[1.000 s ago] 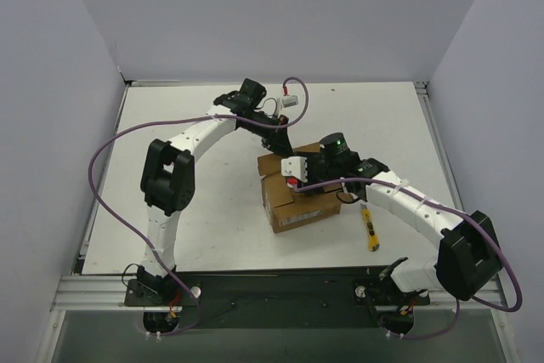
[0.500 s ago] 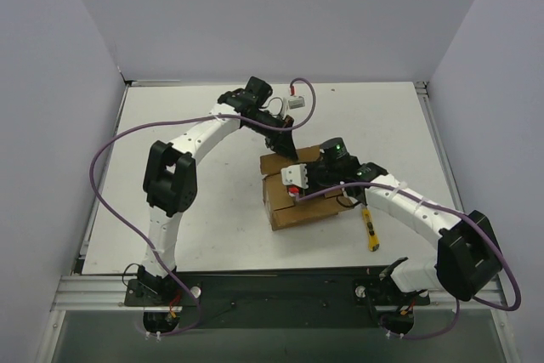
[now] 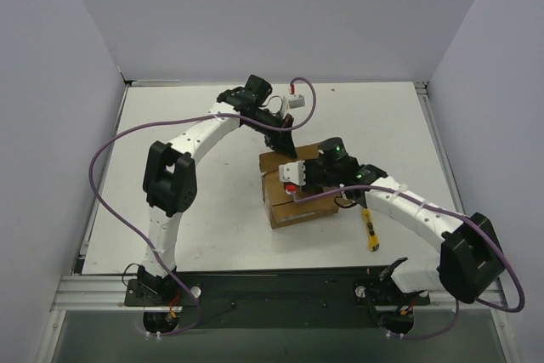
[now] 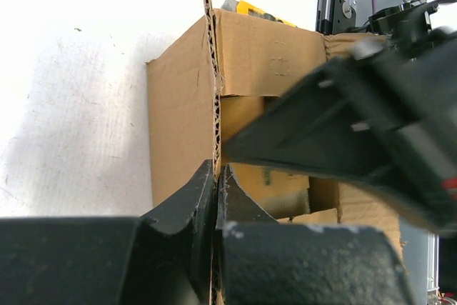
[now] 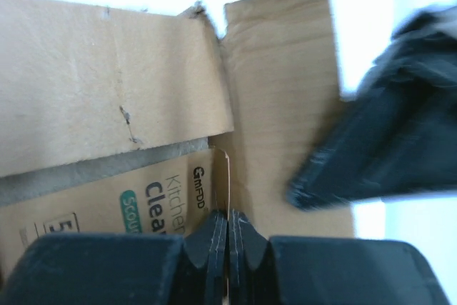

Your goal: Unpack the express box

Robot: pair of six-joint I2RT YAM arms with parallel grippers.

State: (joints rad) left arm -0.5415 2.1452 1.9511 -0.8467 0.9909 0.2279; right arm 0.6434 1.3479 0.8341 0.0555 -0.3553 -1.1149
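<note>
Left wrist view shows the left pincer (image 4: 216,176) pinched tight on a flap (image 4: 211,91) of the box (image 4: 271,55), right pincer (image 5: 228,223) on the edge of the printed inner carton, so I'd ease both outward slowly without tearing.

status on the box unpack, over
left gripper shut on a flap edge of the express box; right gripper shut on the edge of the printed inner carton. flaps open, printed inner carton not yet out. yellow tool lies beside the box.
</note>
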